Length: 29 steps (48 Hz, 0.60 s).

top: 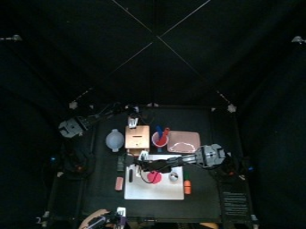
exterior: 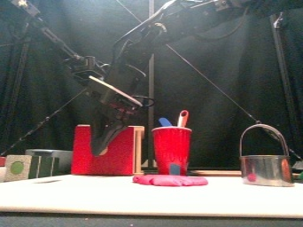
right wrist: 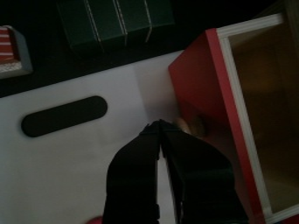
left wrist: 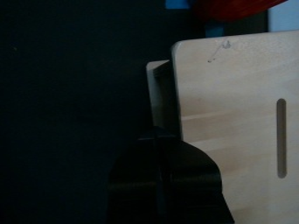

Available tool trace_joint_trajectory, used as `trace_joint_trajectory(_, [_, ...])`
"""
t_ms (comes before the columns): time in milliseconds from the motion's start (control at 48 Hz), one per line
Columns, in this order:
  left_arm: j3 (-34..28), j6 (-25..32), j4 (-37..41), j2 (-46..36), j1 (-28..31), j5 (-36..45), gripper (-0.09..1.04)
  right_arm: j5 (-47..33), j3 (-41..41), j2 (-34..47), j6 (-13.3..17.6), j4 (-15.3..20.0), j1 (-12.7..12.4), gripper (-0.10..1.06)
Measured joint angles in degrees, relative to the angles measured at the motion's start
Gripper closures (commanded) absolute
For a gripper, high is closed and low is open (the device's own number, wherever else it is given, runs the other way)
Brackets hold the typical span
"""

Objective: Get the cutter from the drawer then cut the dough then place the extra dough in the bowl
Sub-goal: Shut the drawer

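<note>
1. Right gripper (right wrist: 163, 131) hangs low over the white cutting board (right wrist: 105, 153) with its jaws pressed together, gripping nothing, just beside the red drawer front (right wrist: 201, 92) of the open drawer.
2. Left gripper (left wrist: 160, 144), jaws also together, hovers by the edge of the wooden box (left wrist: 233, 96) behind the board.
3. The cutter (exterior: 267, 160) stands upright toward the board's right edge, wire handle up, well apart from the dough.
4. The pink dough (exterior: 169, 180) lies flat on the board, near its middle.
5. A red cup (exterior: 172, 146) with toy knives stands behind the dough.
6. The blue-grey bowl (top: 114, 140) sits left of the box, toward the table's left edge.
</note>
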Motion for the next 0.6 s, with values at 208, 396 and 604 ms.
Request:
trace_joint_trajectory(208, [0.0,0.09,0.09,0.09,0.09,0.0,0.65,0.09,0.0,0.0,0.0,-1.67,-1.23,0.81])
trace_joint_trajectory(396, [0.0,0.09,0.62,0.35,0.0,0.0,0.65,0.0,-0.09,0.0,0.0,-2.37,-2.55,0.81])
trace_joint_trajectory(604, [0.0,0.18,0.62,0.97,0.09,0.0,0.65,-0.35,0.0,0.18,0.09,-3.43,-3.6,0.81])
